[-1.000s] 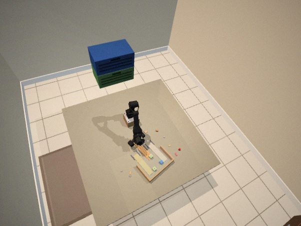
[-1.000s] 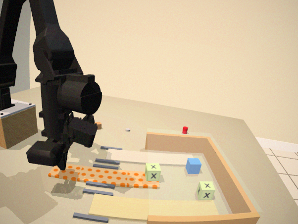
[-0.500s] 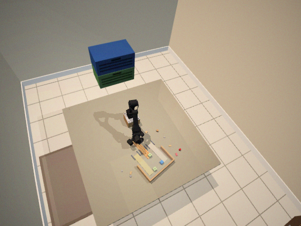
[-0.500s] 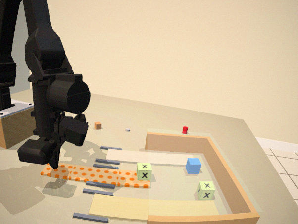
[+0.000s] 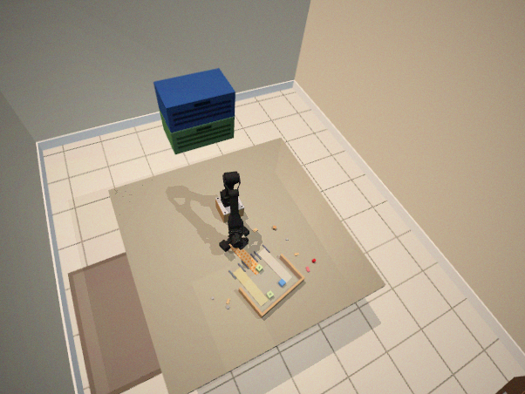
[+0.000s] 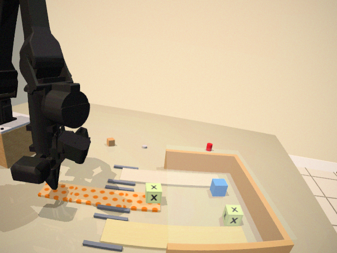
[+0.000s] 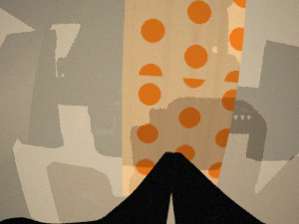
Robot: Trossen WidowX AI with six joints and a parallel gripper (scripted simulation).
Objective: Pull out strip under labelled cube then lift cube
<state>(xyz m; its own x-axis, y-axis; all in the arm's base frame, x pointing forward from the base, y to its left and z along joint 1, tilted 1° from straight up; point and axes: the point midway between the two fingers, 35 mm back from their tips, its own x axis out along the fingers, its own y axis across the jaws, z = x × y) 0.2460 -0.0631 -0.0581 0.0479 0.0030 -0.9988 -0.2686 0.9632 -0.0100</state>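
Note:
An orange-dotted strip (image 5: 245, 259) (image 6: 104, 196) (image 7: 174, 49) lies flat between dark rails, its near part out beyond them. A green cube marked X (image 5: 259, 268) (image 6: 153, 193) sits upright on its far end. My gripper (image 6: 54, 188) (image 7: 171, 159) is shut and empty, its tips down at the top of the strip's near end; whether they touch is hard to tell. A second green X cube (image 5: 270, 294) (image 6: 233, 215) stands by the far end of the plain yellow strip (image 5: 250, 287) (image 6: 179, 235).
A pale strip (image 5: 275, 264) (image 6: 165, 177) lies on the other side, with a blue cube (image 5: 282, 282) (image 6: 218, 187) near its far end. A wooden wall (image 5: 282, 297) (image 6: 201, 160) surrounds the far area. A red cylinder (image 5: 314, 261) (image 6: 209, 146) and an orange block (image 5: 275, 227) (image 6: 111, 141) lie outside.

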